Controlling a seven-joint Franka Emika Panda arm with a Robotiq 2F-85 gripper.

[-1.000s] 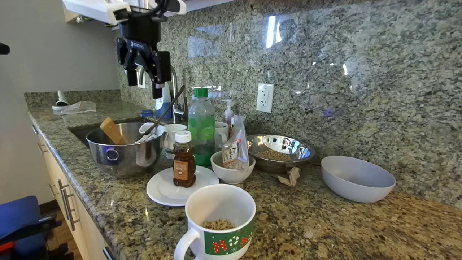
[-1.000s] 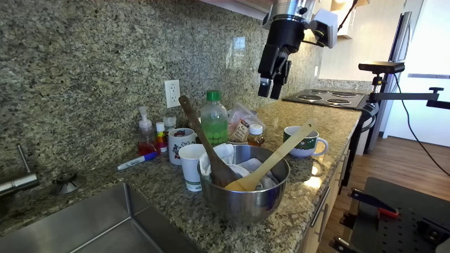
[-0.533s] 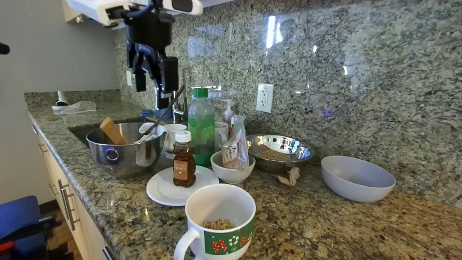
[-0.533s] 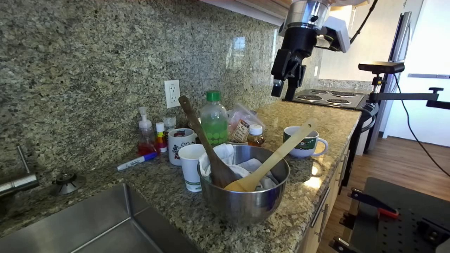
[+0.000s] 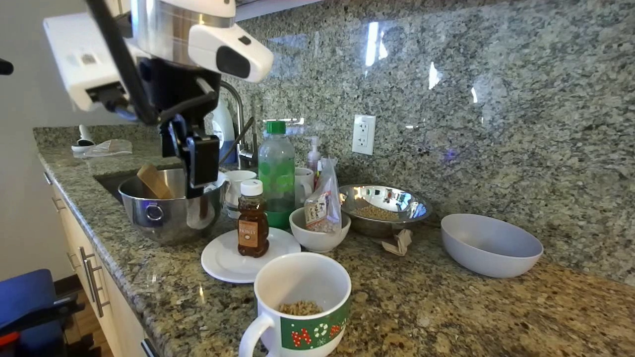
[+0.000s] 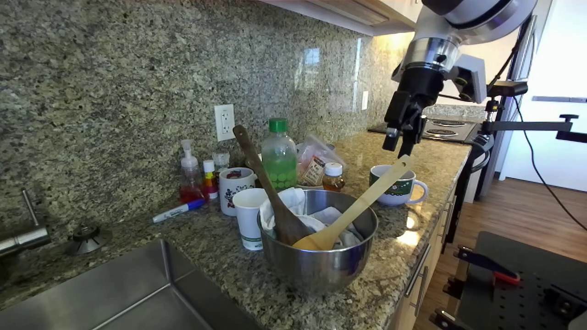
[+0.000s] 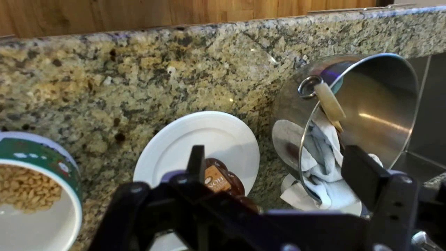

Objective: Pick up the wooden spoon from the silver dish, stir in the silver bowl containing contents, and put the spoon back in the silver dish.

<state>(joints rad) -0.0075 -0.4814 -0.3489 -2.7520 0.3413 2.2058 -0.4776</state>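
The light wooden spoon (image 6: 362,204) leans in the dull silver dish (image 6: 316,270), its handle end sticking out over the rim. It also shows in an exterior view (image 5: 155,182) and end-on in the wrist view (image 7: 329,101). A darker wooden spoon (image 6: 259,167) and a white cloth (image 6: 293,199) are in the same dish. The shiny silver bowl (image 5: 419,212) with grain inside stands by the back wall, out of view in the wrist view. My gripper (image 6: 398,145) is open and empty, in the air above the counter, its fingers (image 7: 275,157) wide apart. Its distance to the handle end is unclear.
A honey bottle (image 5: 253,225) stands on a white plate (image 5: 218,260). A green-capped bottle (image 5: 276,171), paper cup (image 6: 250,220), white bowl with a bag (image 5: 317,243), grain mug (image 5: 302,322) and grey bowl (image 5: 491,248) stand around. The sink (image 6: 114,293) adjoins the dish.
My open gripper has come down and moved away from the back wall, towards the counter's front edge and the light spoon's handle end. The objects on the counter have not moved.
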